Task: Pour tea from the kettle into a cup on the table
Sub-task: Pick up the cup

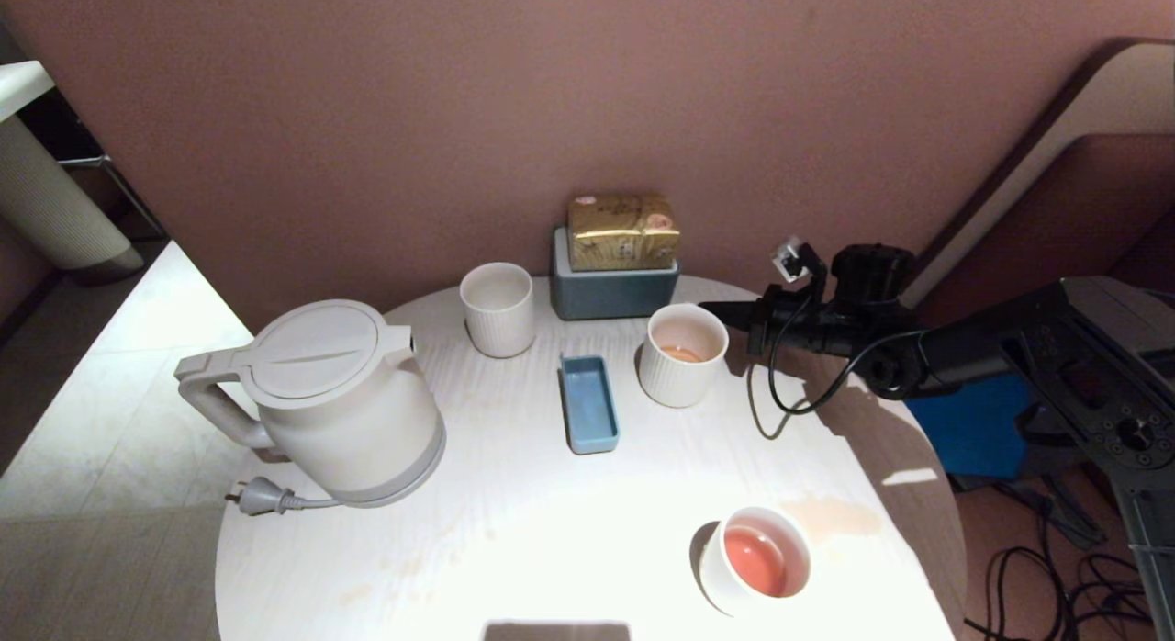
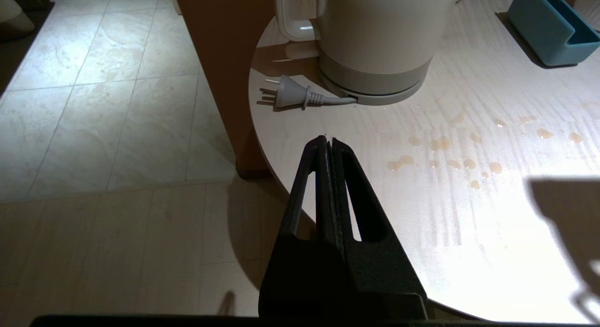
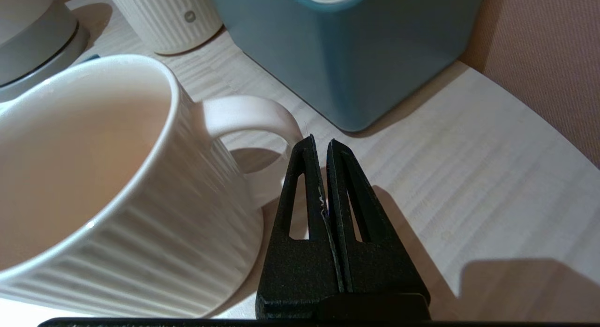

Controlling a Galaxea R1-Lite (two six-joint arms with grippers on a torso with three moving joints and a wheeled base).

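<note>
Low in the frame, my left claw (image 2: 329, 140) hangs pressed shut and empty over the round white surface (image 1: 514, 531) edge. Left of centre stands the large cream-white electric kettle (image 1: 340, 407). Right of centre, my right claw (image 3: 319, 143), shut and empty, points beside the squat ribbed white mug's (image 1: 682, 354) loop handle (image 3: 251, 118).
</note>
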